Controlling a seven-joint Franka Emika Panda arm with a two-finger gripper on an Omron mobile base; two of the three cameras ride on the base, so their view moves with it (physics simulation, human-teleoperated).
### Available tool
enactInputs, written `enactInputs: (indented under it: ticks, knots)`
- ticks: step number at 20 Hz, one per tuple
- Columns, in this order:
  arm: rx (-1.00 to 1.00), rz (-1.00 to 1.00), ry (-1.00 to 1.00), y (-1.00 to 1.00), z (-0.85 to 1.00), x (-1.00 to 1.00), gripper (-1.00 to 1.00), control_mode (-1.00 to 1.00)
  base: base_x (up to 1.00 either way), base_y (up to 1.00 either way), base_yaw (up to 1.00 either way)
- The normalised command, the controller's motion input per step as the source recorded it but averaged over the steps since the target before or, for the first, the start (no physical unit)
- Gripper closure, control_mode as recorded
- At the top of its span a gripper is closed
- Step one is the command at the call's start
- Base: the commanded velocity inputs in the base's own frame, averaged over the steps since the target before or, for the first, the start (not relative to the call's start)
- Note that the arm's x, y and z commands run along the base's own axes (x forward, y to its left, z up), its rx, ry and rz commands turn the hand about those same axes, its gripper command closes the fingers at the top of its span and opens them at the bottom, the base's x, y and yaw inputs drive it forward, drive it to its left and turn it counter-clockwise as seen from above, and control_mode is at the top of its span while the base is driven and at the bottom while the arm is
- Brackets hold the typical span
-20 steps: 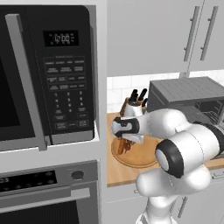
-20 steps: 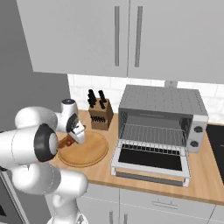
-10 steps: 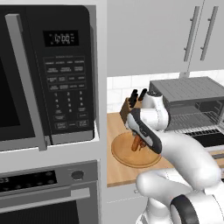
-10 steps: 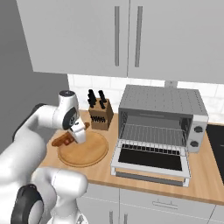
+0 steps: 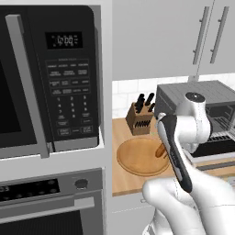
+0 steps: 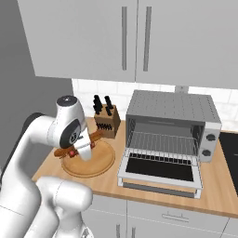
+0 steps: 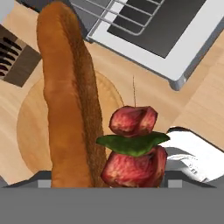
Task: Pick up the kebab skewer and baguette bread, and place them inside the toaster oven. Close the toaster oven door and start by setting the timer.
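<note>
My gripper (image 6: 82, 148) hangs just above the round wooden board (image 6: 100, 160), shut across the baguette bread (image 6: 95, 135), a golden-brown loaf held crosswise and clear of the board. The kebab skewer (image 6: 73, 150) sits in the same grip beside the loaf. In the hand view the baguette bread (image 7: 65, 100) and the kebab skewer (image 7: 133, 144), red chunks with a green piece, lie side by side right at the fingers. To the right stands the grey toaster oven (image 6: 172, 109), its door (image 6: 160, 169) folded down flat and the wire rack bare. The baguette bread (image 5: 160, 150) peeks out behind my arm.
A knife block (image 6: 106, 122) stands behind the board against the tiled wall. The black microwave (image 5: 46, 78) and wall oven (image 5: 50, 202) fill the cabinet on the left. Bare counter (image 6: 218, 186) runs in front of and right of the toaster oven. Upper cabinets hang overhead.
My arm's links have swung round into a new pose. The hand has moved right, toward the toaster oven, with the loaf and skewer still in its grip.
</note>
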Motion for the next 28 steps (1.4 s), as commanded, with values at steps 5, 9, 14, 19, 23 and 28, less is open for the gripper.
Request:
enactInputs:
  ticks: [5,9,14,19,23,28]
  knots:
    - [0.02,-0.23,-0.10,-0.83,0.73,-0.22,1.00,-1.00,0.00,0.00,0.00]
    - [0.02,-0.22,-0.04,-0.88,0.47,-0.20,1.00,-1.00,0.00,0.00,0.00]
    - [0.02,-0.19,-0.06,-0.91,0.18,-0.05,1.00,-1.00,0.00,0.00,0.00]
    - [0.01,-0.18,-0.01,-0.82,0.00,0.02,1.00,-1.00,0.00,0.00,0.00]
    - [0.00,-0.08,-0.03,-0.76,-0.13,0.22,1.00,-1.00,0.00,0.00,0.00]
    - [0.06,-0.05,-0.08,-0.52,-0.24,0.56,1.00,-1.00,0.00,0.00,0.00]
